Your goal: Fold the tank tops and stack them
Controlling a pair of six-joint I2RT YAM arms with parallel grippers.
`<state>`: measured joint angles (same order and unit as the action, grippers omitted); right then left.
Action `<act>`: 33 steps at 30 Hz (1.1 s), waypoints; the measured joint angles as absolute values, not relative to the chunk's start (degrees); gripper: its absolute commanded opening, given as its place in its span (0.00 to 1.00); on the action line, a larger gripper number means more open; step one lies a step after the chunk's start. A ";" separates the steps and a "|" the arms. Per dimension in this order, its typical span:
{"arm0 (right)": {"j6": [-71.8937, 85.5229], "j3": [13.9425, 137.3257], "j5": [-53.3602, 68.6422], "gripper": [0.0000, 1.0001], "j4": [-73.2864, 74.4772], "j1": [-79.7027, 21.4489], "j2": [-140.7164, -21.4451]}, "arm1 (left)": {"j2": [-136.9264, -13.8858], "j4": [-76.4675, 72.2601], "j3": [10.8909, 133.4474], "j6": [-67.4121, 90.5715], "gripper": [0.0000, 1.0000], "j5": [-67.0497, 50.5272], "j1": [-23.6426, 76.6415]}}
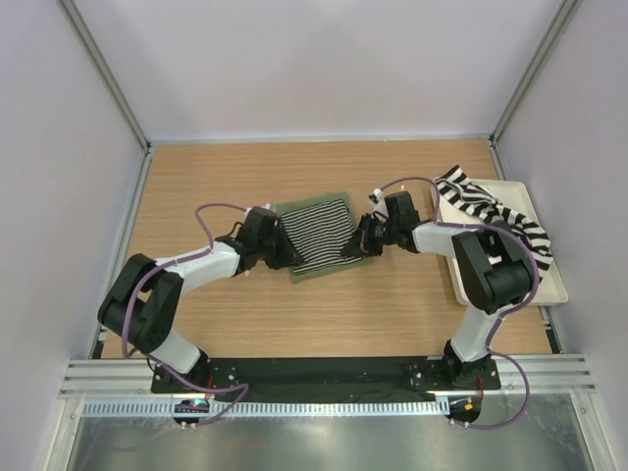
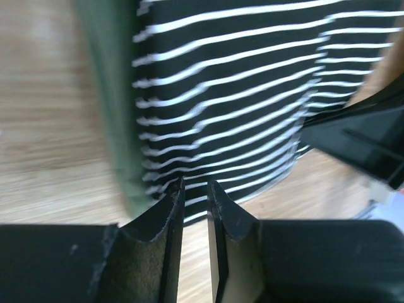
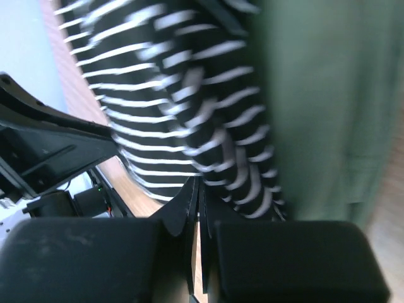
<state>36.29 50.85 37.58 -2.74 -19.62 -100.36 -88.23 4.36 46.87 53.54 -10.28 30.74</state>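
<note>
The pinstriped tank top (image 1: 324, 232) lies folded on the olive green tank top (image 1: 316, 274) at mid-table; green shows around its edges. The broad-striped tank top (image 1: 488, 206) lies rumpled on the cream tray (image 1: 549, 287) at the right. My left gripper (image 1: 287, 250) is low at the stack's left edge. In its wrist view the left gripper (image 2: 195, 183) is open by a narrow gap, with bare wood between the fingers and pinstripes (image 2: 227, 95) just beyond. My right gripper (image 1: 355, 242) is at the stack's right edge, and the right gripper (image 3: 199, 183) is shut. I cannot tell whether cloth is pinched.
The tray stands against the right wall, and the striped top hangs over its far and right rims. Both arms reach inward and face each other across the stack. The right arm (image 2: 360, 139) shows in the left wrist view. Walls enclose the table on three sides.
</note>
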 measured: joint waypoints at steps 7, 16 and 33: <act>36.05 49.91 37.52 0.45 -3.38 -18.15 -100.05 | -85.30 2.96 43.27 49.08 0.39 -7.20 31.64; 29.21 43.27 19.59 0.77 2.98 -18.20 -70.22 | -59.13 7.25 41.10 41.28 0.86 6.26 34.04; 30.46 16.60 -10.31 0.81 8.36 -18.15 -26.59 | -26.89 10.20 15.27 31.22 1.00 21.89 34.06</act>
